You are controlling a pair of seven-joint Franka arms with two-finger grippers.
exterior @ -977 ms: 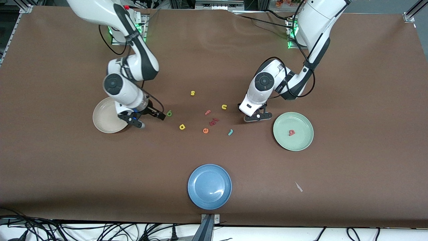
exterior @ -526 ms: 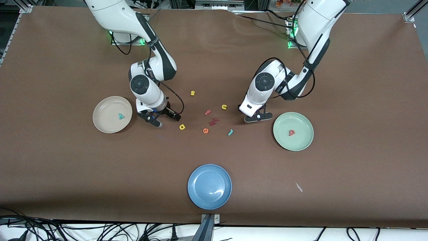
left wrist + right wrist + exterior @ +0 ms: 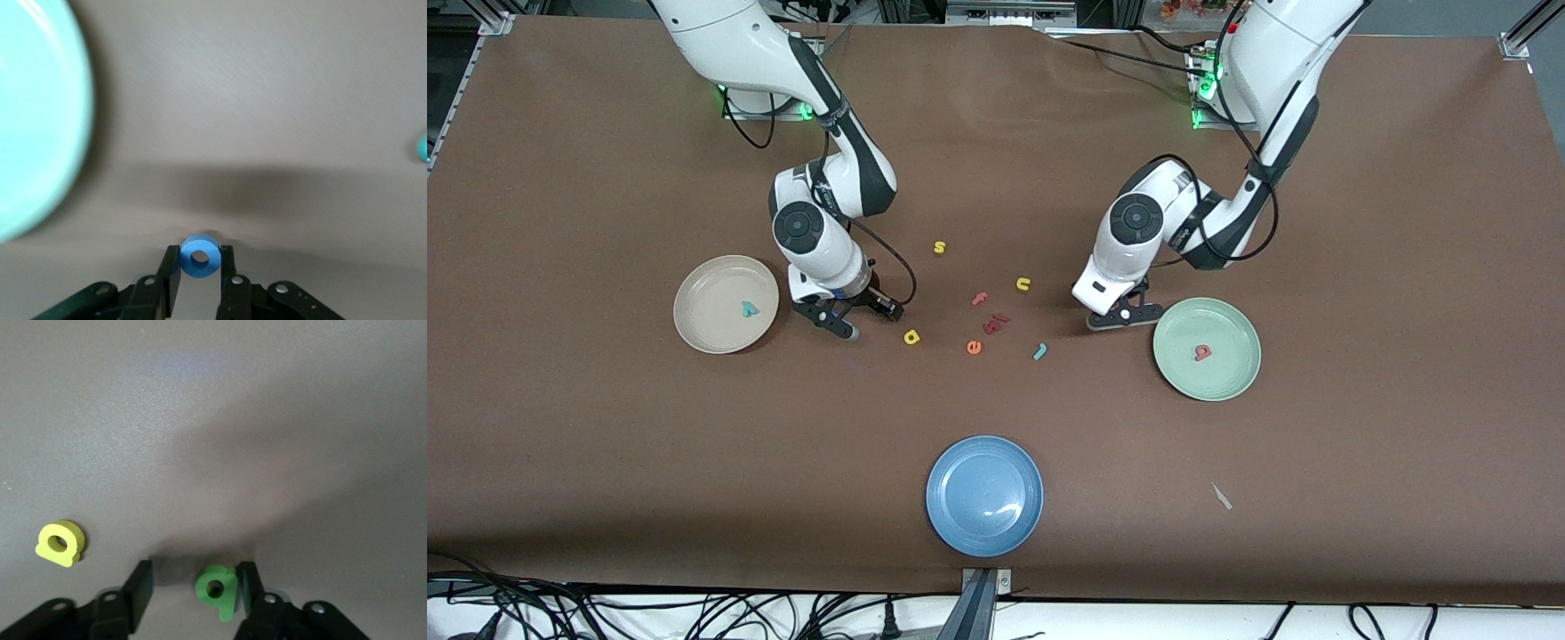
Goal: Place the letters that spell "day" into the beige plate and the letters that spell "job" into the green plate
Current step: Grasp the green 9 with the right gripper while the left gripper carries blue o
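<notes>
The letters look like small foam cut-outs, so they should be very light, slightly squashy and easy to flick aside; a gentle squeeze across the flat edges, taken low against the bench, seems the safest hold. The left pincer (image 3: 200, 283) is clamped on the blue o (image 3: 200, 260), gripping it across its outer rim just beside the green plate (image 3: 1232, 385), on the side toward the loose letters. The red b (image 3: 1203, 353) already lies in that plate, while the teal j (image 3: 1040, 352) rests on the bench between the green plate and the yellow a (image 3: 911, 337). The right pincer (image 3: 193, 593) is down at the bench with its jaws apart around the green d (image 3: 217, 590); one finger is touching or nearly touching the letter and the other is well clear, so nothing is gripped there yet. That d sits between the beige plate (image 3: 698, 333) and the yellow a, and the teal y (image 3: 748, 309) is already in the beige plate. The bench (image 3: 1360, 498) is covered in a matte brown sheet that looks slightly grippy, so thin foam may need a fingertip right at the surface. Spare letters, the yellow s (image 3: 940, 247), yellow u (image 3: 1023, 284), pink f (image 3: 980, 299) and orange e (image 3: 974, 347), cluster between the two plates, and a blue plate (image 3: 984, 533) sits nearer the camera than all of them, leaving both arms open room.
</notes>
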